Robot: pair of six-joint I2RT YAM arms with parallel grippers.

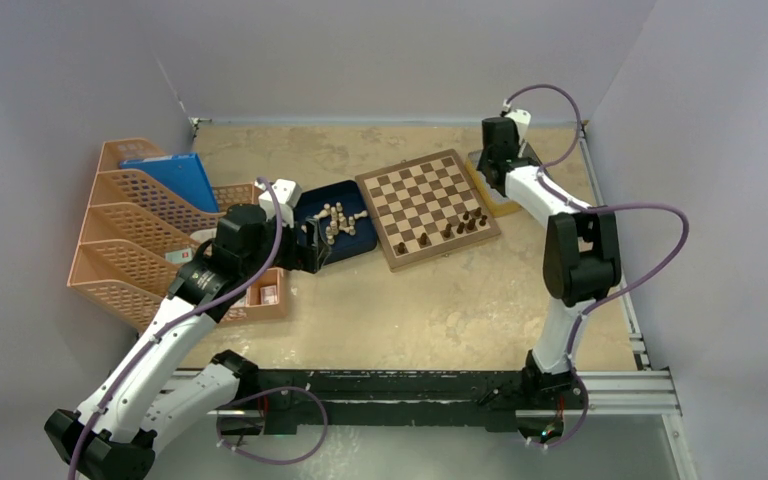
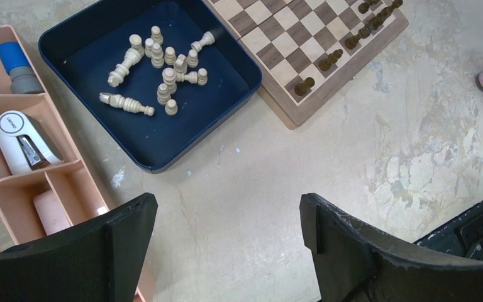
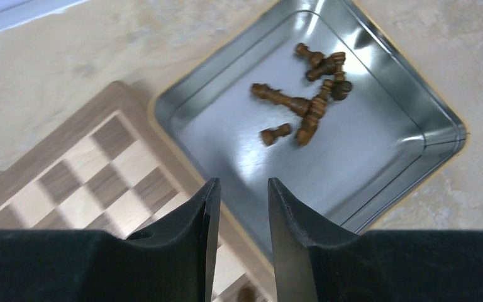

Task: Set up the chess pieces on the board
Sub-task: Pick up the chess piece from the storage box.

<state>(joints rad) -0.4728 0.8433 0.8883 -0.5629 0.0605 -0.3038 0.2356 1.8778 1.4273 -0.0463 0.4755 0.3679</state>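
A square wooden chessboard of tan and dark brown checks (image 1: 422, 205) lies askew at mid-table, with tiny dark brown wooden chessmen (image 1: 450, 230) standing in a loose row along its near edge. Just to its left, a dark blue rectangular tray (image 1: 360, 240) holds a heap of pale cream chessmen (image 1: 336, 220). The left gripper (image 1: 314, 250) sits at the tray's near left edge beside peach plastic mesh file racks (image 1: 125, 235), while the right arm (image 1: 580, 250) reaches to the board's far right corner.

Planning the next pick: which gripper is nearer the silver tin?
Right. The right gripper hovers over the tin; the left gripper is left of the board, by the blue tray.
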